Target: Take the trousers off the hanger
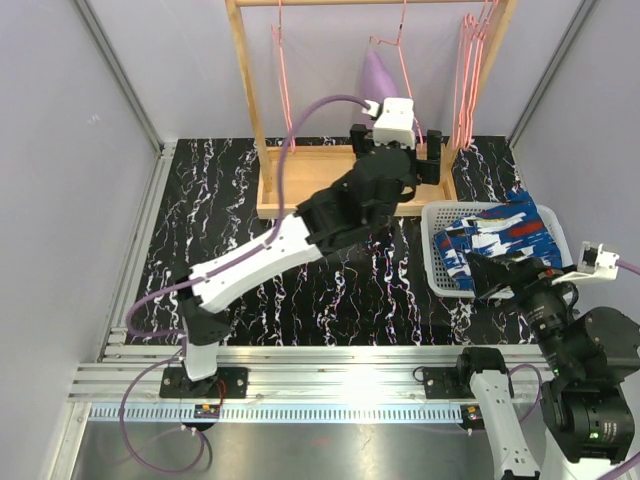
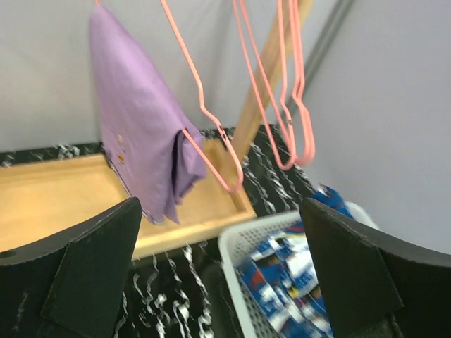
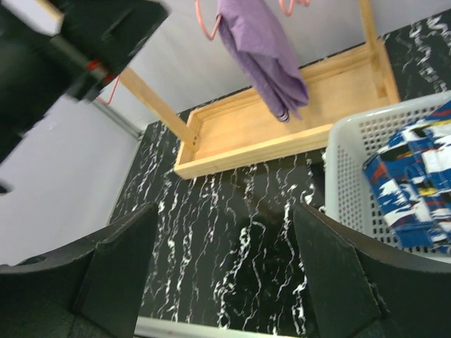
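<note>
The lilac trousers (image 1: 377, 70) hang folded over a pink hanger (image 2: 211, 144) on the wooden rack (image 1: 250, 110). They show in the left wrist view as lilac trousers (image 2: 141, 134) and in the right wrist view as lilac trousers (image 3: 264, 49). My left gripper (image 1: 397, 150) is open just in front of and below them, touching nothing; its jaws in the wrist view (image 2: 218, 282) hold nothing. The blue patterned trousers (image 1: 497, 240) lie in the white basket (image 1: 437, 215). My right gripper (image 1: 500, 272) is open at the basket's near side, and the right gripper (image 3: 225, 274) is empty over the black table.
Several empty pink hangers (image 1: 468, 70) hang on the rack's right and one on the left (image 1: 283, 70). The rack's wooden tray base (image 3: 282, 127) stands behind the basket (image 3: 345, 183). The left arm (image 3: 70, 49) crosses the right wrist view's upper left. Grey walls close in both sides.
</note>
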Controlling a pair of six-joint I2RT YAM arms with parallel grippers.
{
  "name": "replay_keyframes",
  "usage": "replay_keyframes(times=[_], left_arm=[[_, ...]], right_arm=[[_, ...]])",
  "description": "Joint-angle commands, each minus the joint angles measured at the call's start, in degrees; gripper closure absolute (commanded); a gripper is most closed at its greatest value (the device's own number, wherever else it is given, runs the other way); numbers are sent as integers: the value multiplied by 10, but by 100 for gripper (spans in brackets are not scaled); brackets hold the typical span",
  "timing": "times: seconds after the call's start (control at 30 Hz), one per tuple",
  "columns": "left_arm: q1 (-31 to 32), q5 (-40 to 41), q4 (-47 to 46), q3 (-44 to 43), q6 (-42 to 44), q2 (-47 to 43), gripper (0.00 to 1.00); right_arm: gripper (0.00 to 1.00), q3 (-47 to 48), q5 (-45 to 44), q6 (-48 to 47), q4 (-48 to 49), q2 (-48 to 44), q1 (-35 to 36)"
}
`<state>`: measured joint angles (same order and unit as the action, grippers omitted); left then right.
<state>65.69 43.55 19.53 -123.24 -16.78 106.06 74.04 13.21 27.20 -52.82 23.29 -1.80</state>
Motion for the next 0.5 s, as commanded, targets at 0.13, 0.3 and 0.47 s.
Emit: replay_keyframes(times=[0.13, 0.3, 0.47], left_arm=[[-41, 58, -171, -150, 141, 162, 1], [-79, 30, -186, -190, 139, 204, 8], [-134, -38, -197, -172, 133, 208, 17]], right_arm=[[16, -50, 88, 71, 3, -45, 4], [16, -58, 100, 79, 1, -52, 15], [16, -61, 99, 77, -3, -60, 36]])
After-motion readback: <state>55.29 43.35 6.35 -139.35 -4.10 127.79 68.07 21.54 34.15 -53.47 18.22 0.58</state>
